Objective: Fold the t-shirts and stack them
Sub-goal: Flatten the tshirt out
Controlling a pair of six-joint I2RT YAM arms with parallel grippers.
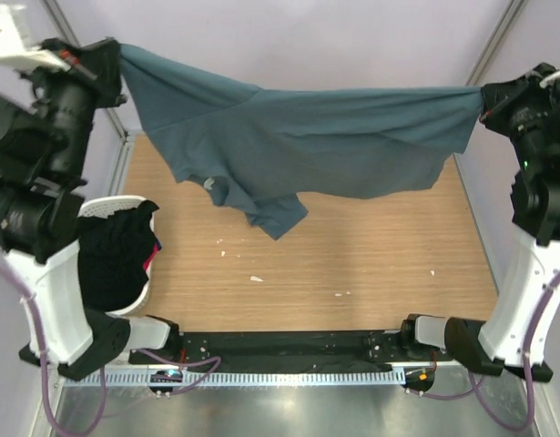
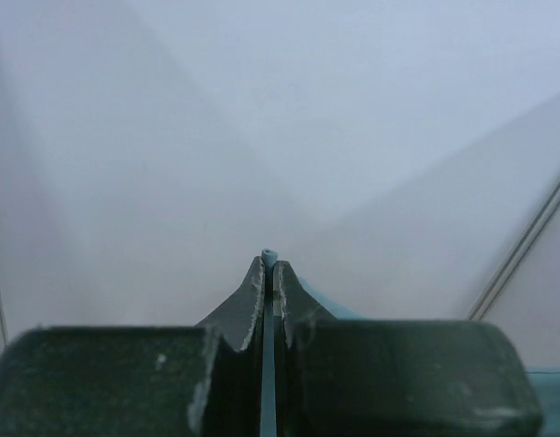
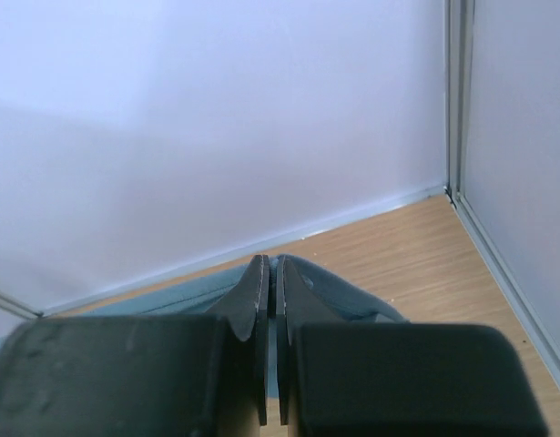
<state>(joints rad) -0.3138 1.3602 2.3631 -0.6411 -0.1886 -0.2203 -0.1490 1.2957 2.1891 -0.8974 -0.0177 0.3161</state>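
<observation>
A slate blue-grey t-shirt (image 1: 307, 146) hangs stretched in the air across the back of the table, its lower part drooping toward the wood with a small white neck label (image 1: 209, 183). My left gripper (image 1: 118, 56) is shut on its upper left corner; in the left wrist view a thin strip of t-shirt cloth (image 2: 269, 364) is pinched in the left gripper (image 2: 269, 266). My right gripper (image 1: 481, 98) is shut on the right corner; the right wrist view shows t-shirt cloth (image 3: 343, 293) bunched round the right gripper (image 3: 269, 266).
A white plastic laundry basket (image 1: 106, 208) with dark clothes (image 1: 116, 255) in it stands at the left edge by the left arm. The wooden tabletop (image 1: 352, 264) carries a few small white specks. Pale walls and metal posts enclose the back and sides.
</observation>
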